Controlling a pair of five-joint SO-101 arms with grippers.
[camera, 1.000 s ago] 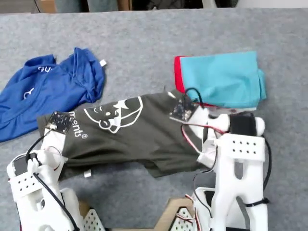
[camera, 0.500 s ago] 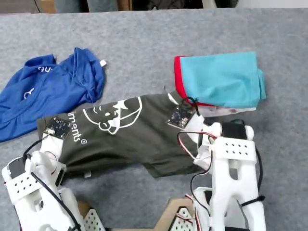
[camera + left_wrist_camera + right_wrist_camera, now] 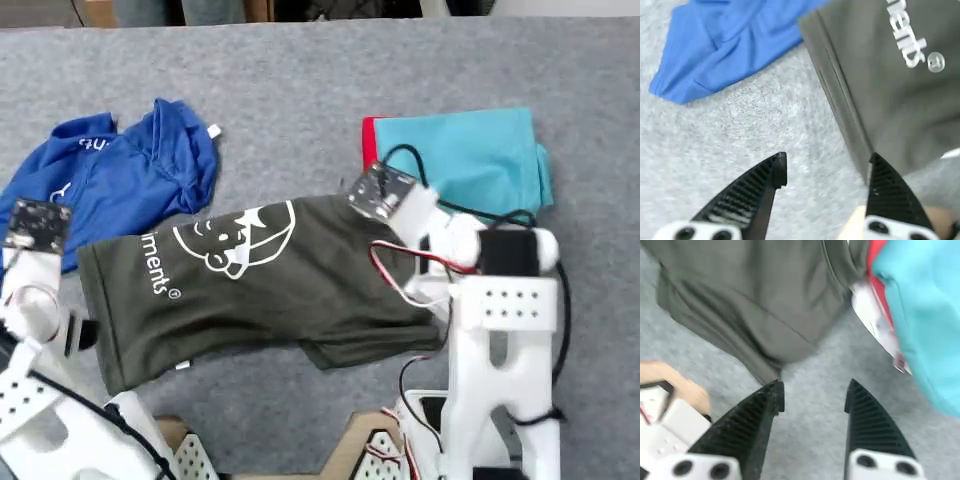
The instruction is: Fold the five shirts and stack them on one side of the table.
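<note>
On the grey table point(image 3: 300, 80), olive shirt point(image 3: 270, 290) lying spread, left gripper point(image 3: 827, 165) fingers parted and empty at its edge, right gripper point(image 3: 814, 390) likewise parted and empty, near the folded stack point(image 3: 460, 165).

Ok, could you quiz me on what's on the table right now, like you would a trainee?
1. True or false: the left gripper is shut on the olive shirt.
2. Which colour tops the folded pile? A) turquoise B) white C) black
3. Fill in: the crumpled shirt beside the olive shirt is ___.

Key
1. False: it is open and holds nothing.
2. A, the turquoise shirt.
3. Blue.
</note>
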